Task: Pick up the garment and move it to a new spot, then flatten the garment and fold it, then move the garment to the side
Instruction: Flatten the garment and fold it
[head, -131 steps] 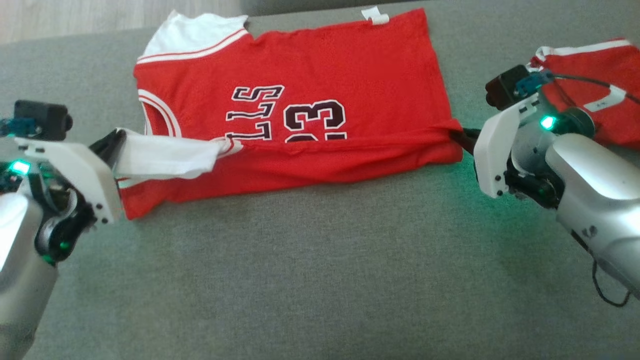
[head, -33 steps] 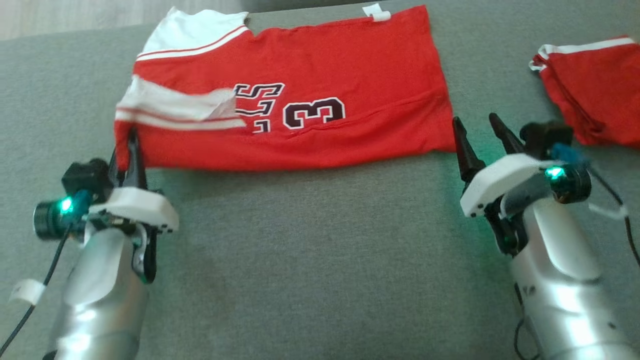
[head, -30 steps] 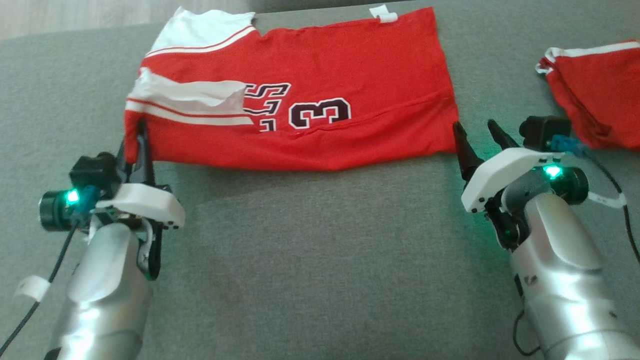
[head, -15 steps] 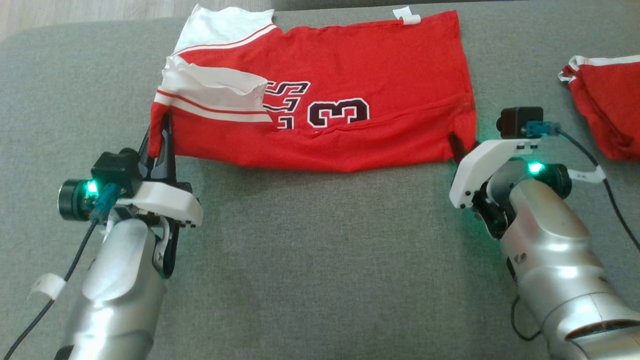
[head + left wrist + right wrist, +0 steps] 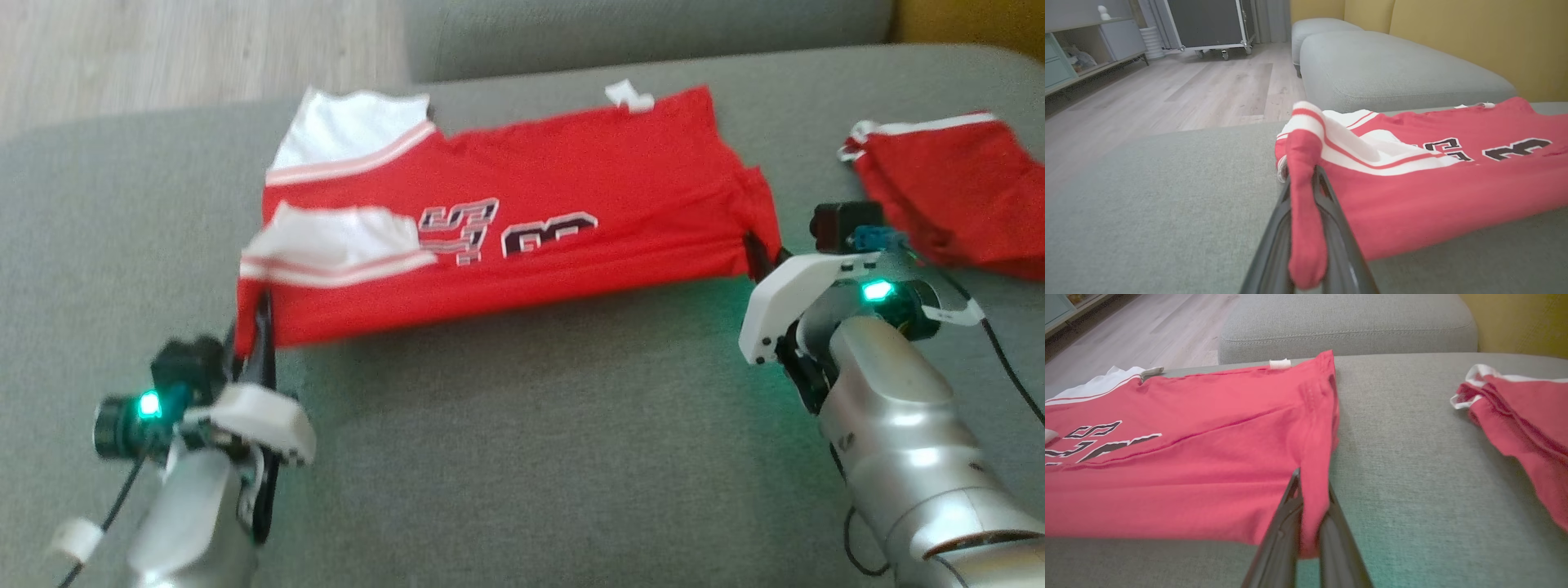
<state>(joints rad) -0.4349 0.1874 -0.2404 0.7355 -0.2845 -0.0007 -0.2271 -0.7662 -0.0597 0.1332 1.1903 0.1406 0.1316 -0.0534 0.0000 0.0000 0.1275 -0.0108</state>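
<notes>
Left gripper (image 5: pixel 263 317) and right gripper (image 5: pixel 756 251) each pinched shut on a near corner of the jersey (image 5: pixel 539 245)
The jersey lay spread across the grey sofa (image 5: pixel 522 425); another red garment (image 5: pixel 947 196) lay farther right, apart.

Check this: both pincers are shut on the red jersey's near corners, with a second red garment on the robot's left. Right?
No: the second red garment lies on the robot's right, per the head view. Left pincer and right pincer are shut on the red jersey at near corners.
</notes>
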